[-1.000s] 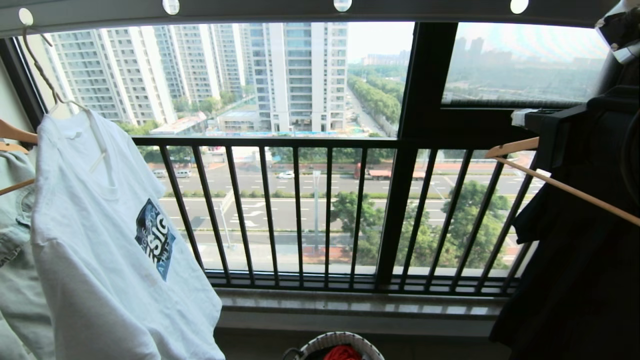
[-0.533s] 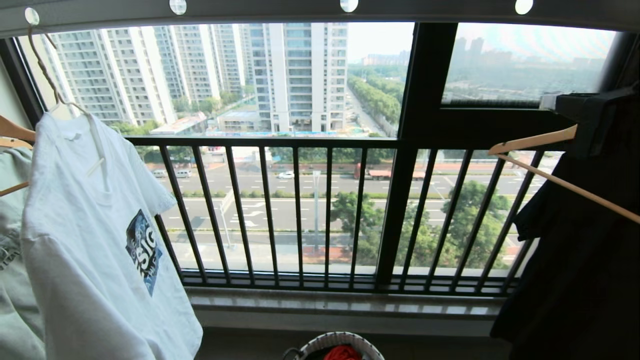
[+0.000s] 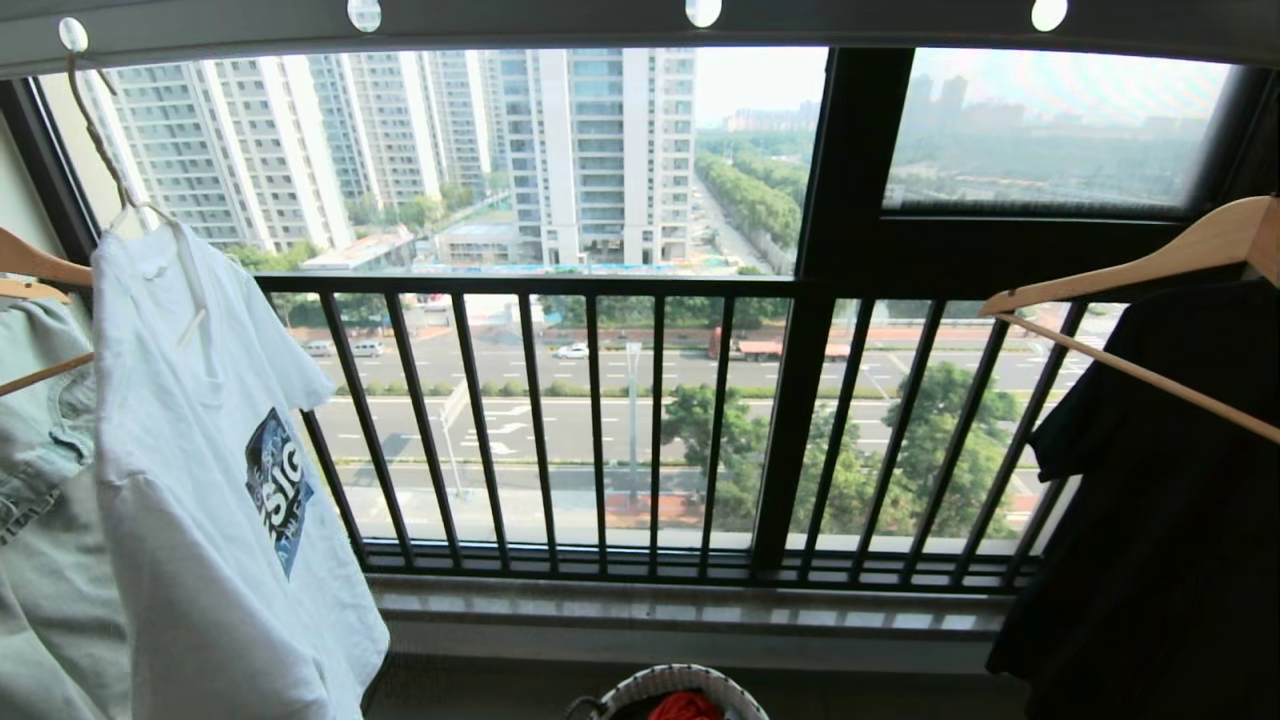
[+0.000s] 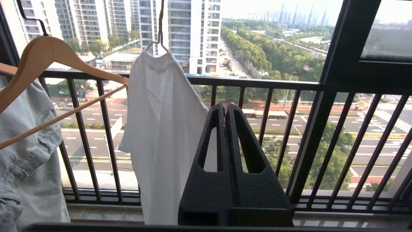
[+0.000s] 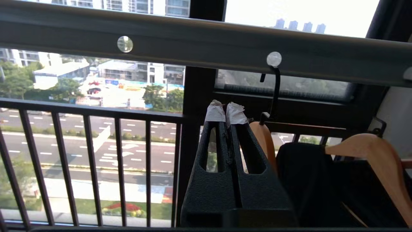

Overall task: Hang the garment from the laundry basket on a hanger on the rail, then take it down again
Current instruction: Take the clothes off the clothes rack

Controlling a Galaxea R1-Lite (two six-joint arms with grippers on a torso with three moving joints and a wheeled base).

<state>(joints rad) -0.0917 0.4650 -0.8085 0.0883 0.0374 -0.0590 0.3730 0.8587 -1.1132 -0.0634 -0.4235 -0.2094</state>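
White T-shirt (image 3: 200, 480), blue chest logo, hung on cream wire hanger (image 3: 150, 215); hook set in hole of dark grey rail (image 3: 560, 20). Laundry basket (image 3: 640, 688) seen at lower edge.

- T-shirt (image 3: 200, 480): white, with a blue square chest logo bearing white letters.
- Wire hanger (image 3: 105, 165): cream-white.
- Rail (image 3: 550, 20): dark grey, pierced by a row of round holes.
- Laundry basket (image 3: 680, 680): white woven rim with dark trim; a red garment (image 3: 685, 707) inside.
- Denim garment (image 3: 40, 520): pale blue-green.
- Wooden hangers (image 3: 1130, 270): light tan.
- Black garment (image 3: 1160, 540): hangs at the right.
- Railing (image 3: 600, 420): black vertical bars.
- Left gripper (image 4: 225, 108): black.
- Right gripper (image 5: 225, 112): black, with white-wrapped tips.
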